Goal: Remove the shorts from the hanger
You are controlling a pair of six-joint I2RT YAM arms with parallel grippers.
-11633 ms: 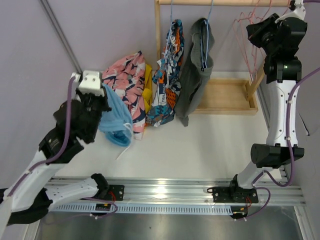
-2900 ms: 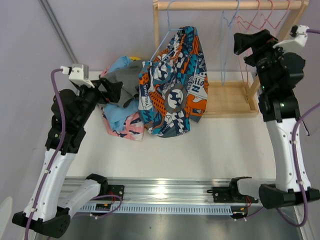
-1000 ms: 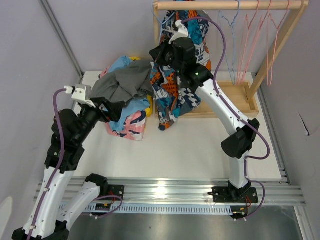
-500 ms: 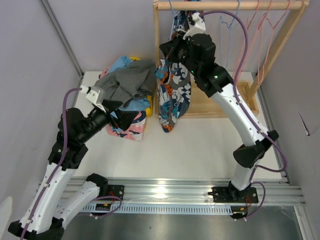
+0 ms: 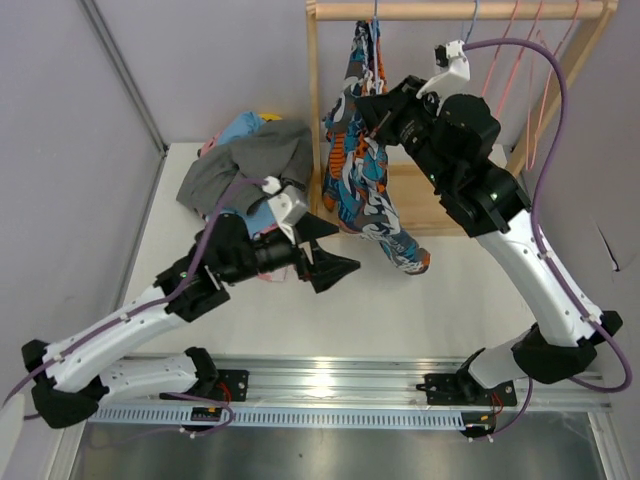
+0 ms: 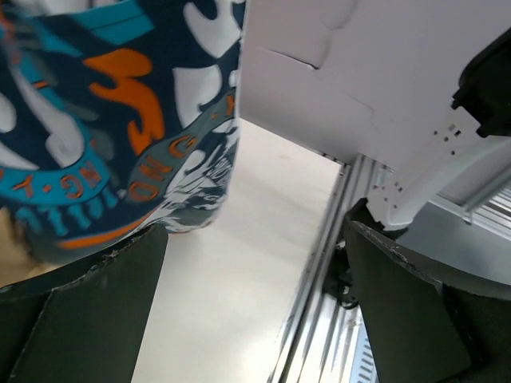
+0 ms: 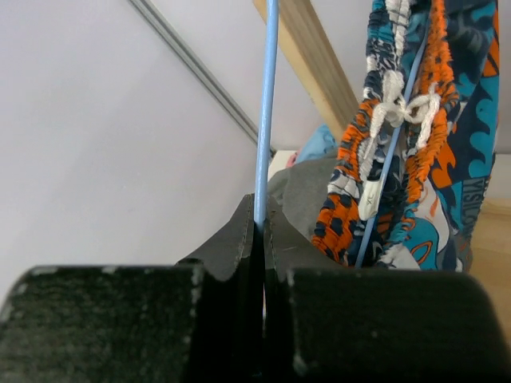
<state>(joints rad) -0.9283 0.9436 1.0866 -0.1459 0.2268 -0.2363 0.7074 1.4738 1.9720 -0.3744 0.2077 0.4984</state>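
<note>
The blue-orange-white printed shorts (image 5: 365, 185) hang from a thin blue hanger (image 5: 375, 20) on the wooden rail, their lower leg trailing to the right. My right gripper (image 5: 372, 108) is shut on the hanger's blue wire (image 7: 267, 104), just left of the waistband and its white drawstring (image 7: 391, 104). My left gripper (image 5: 338, 250) is open high over the table, just left of the hem. In the left wrist view, the printed fabric (image 6: 96, 120) fills the upper left, nothing lies between the fingers (image 6: 80, 303).
Grey shorts (image 5: 245, 165) top a pile with light blue ones (image 5: 240, 130) at the back left. The wooden rack's post (image 5: 315, 100) stands between pile and hanger. Empty pink hangers (image 5: 520, 60) hang to the right above the wooden base tray (image 5: 450, 200).
My left arm has swung right, away from the pile, to below the printed shorts. My right arm has shifted right with the hanger, and the shorts' lower end has swung right.
</note>
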